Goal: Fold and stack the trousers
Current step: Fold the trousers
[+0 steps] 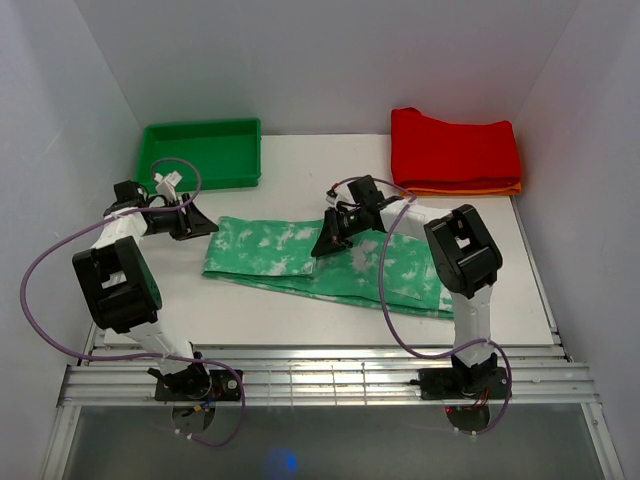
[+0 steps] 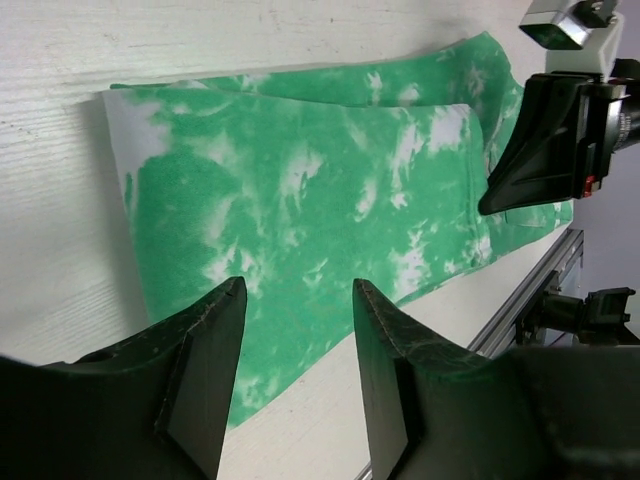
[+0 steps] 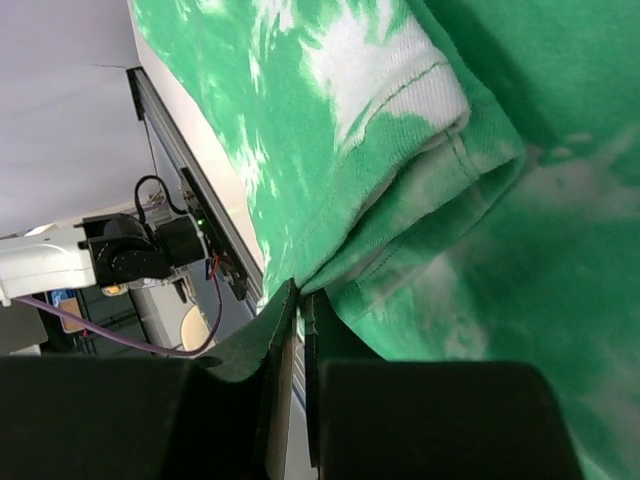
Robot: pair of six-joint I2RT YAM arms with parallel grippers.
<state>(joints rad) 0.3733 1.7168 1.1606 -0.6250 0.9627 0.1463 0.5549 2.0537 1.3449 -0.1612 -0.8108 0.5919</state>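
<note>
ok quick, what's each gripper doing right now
left gripper: open, holding nothing, above the trousers
right gripper: shut on a folded edge of the trousers

trousers (image 1: 262,250) — mint tie-dye, partly folded, lying flat

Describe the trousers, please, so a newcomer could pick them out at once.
On the white table, look at the middle, nearer the front edge than the green tray and the red folded garment. The trousers lie there as a long band, the only cloth in mint green with white blotches.
</note>
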